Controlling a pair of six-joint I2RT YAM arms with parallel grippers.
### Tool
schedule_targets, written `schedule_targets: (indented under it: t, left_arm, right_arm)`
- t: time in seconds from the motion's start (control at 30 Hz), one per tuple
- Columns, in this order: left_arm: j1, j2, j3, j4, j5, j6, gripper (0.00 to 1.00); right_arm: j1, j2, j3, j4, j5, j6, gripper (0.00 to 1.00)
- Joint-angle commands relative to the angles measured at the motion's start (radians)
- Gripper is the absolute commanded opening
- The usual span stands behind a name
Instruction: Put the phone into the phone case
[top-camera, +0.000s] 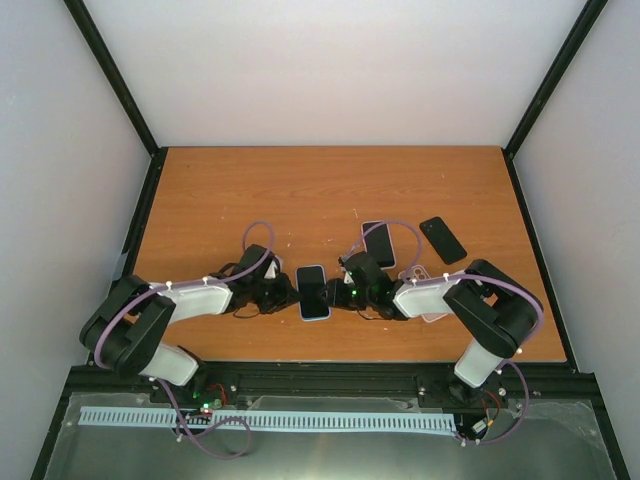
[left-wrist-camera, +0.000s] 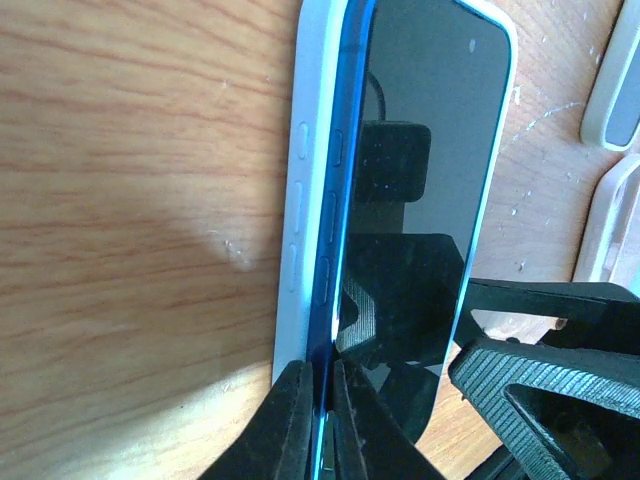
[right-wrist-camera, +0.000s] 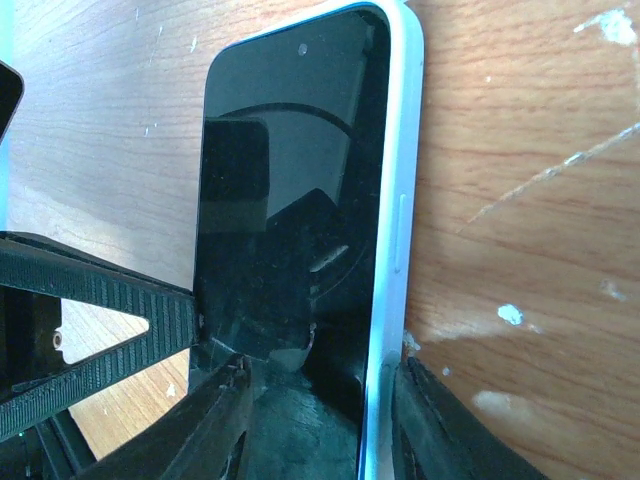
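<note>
Pinching the blue side edge of the phone (left-wrist-camera: 420, 150), the left gripper (left-wrist-camera: 322, 378) jaws hold it riding above the phone case (left-wrist-camera: 300, 200) wall. The right gripper (right-wrist-camera: 320, 365) jaws stand part open astride the case's opposite rim. All this sits front-middle on the surface (top-camera: 300, 190), with bare wood beyond and dark phones (top-camera: 378, 243) behind to the right.

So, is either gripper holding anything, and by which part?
Only the left. The left gripper pinches the phone by its raised blue side edge; the right gripper holds nothing, its jaws open around the phone case's opposite side.
</note>
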Motion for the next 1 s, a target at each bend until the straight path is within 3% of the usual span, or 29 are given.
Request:
schedule_targets:
  t: [0.0, 0.13, 0.3, 0.43, 0.97]
  left_arm:
    - [-0.020, -0.004, -0.042, 0.066, 0.045, -0.021, 0.06]
    - [-0.020, -0.008, -0.048, 0.072, 0.059, -0.022, 0.05]
    - [-0.020, -0.010, -0.071, 0.084, 0.059, -0.032, 0.13]
    - [-0.020, -0.009, -0.083, 0.095, 0.060, -0.038, 0.20]
    - [-0.020, -0.029, -0.093, 0.087, 0.048, -0.046, 0.32]
  right_arm:
    - [0.010, -0.009, 0.015, 0.113, -0.079, -0.008, 0.38]
    - [0.009, -0.005, -0.001, 0.231, -0.159, 0.073, 0.38]
    - [0.010, -0.002, -0.034, 0.357, -0.204, 0.156, 0.38]
    - [0.011, -0.023, -0.033, 0.346, -0.196, 0.146, 0.39]
    - [0.011, -0.053, -0.033, 0.373, -0.214, 0.160, 0.39]
